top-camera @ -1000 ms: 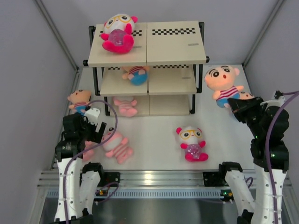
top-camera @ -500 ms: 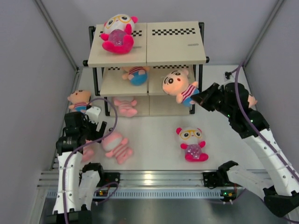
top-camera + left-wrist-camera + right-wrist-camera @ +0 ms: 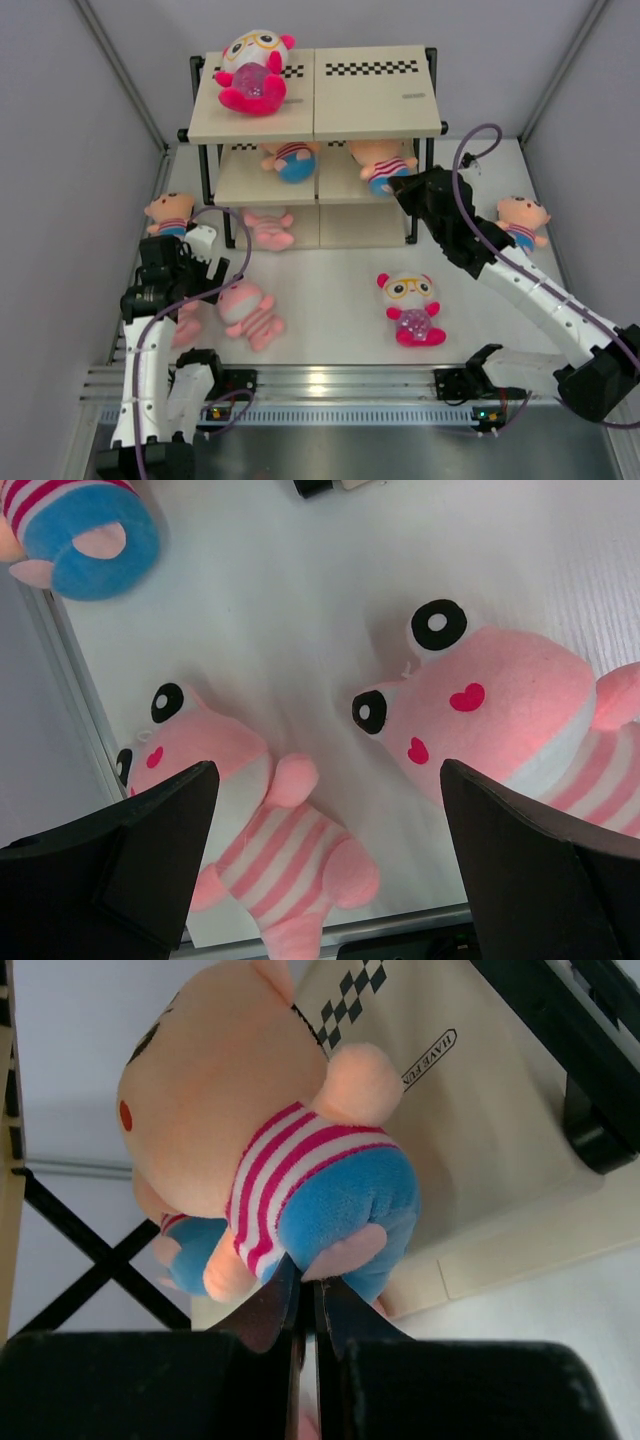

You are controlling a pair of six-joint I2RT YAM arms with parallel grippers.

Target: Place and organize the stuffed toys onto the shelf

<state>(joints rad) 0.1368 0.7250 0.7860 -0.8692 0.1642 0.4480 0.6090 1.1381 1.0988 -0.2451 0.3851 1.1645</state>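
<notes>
My right gripper (image 3: 400,186) is shut on the foot of a peach stuffed toy (image 3: 270,1150) in a striped shirt, holding it over the right half of the shelf's (image 3: 370,100) middle board. The shelf also carries a white-and-magenta toy (image 3: 252,72) on top, a peach toy (image 3: 290,160) on the middle board and a pink toy (image 3: 268,226) at the bottom. My left gripper (image 3: 330,770) hangs open above two pink striped toys (image 3: 265,845) (image 3: 500,710) on the table, touching neither.
Loose on the white table lie a peach toy (image 3: 168,212) at the left wall, another peach toy (image 3: 522,220) at the right, and a white-and-magenta toy (image 3: 410,305) in front of the shelf. Grey walls close in both sides.
My right arm swung from the table's right side to the shelf, carrying the peach toy over to the middle board. The left arm barely moved.
</notes>
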